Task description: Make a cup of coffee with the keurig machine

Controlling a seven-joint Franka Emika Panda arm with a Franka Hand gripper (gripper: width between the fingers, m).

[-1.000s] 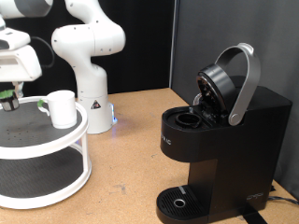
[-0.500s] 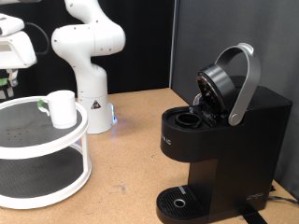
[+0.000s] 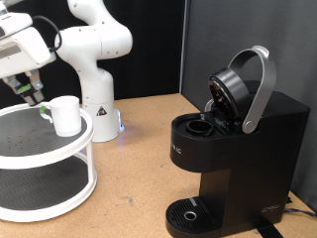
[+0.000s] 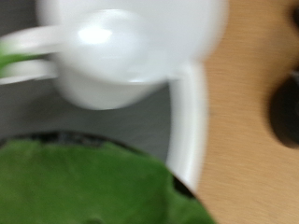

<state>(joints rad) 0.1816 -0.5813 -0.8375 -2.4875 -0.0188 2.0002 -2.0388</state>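
Observation:
The white cup [image 3: 65,115] stands on the top shelf of a white two-tier round stand [image 3: 59,149] at the exterior view's left. My gripper [image 3: 30,94] hangs tilted just above the shelf, left of the cup, shut on a small dark pod with a green top [image 4: 84,187]. That pod fills the near part of the wrist view, with the cup [image 4: 121,47] beyond it. The black keurig machine [image 3: 248,149] stands at the right with its silver-handled lid [image 3: 260,84] raised. Its pod chamber [image 3: 198,126] is open, and nothing stands on the drip tray [image 3: 188,213].
The arm's white base [image 3: 99,99] stands behind the stand on the wooden table [image 3: 139,169]. A small green patch shows on the cup's handle. A black curtain backs the scene. A dark shape [image 4: 285,112] shows past the stand's rim [image 4: 190,121].
My gripper rose off the stand's top shelf with the pod, then moved right towards the cup and tilted. The cup and the machine have not moved.

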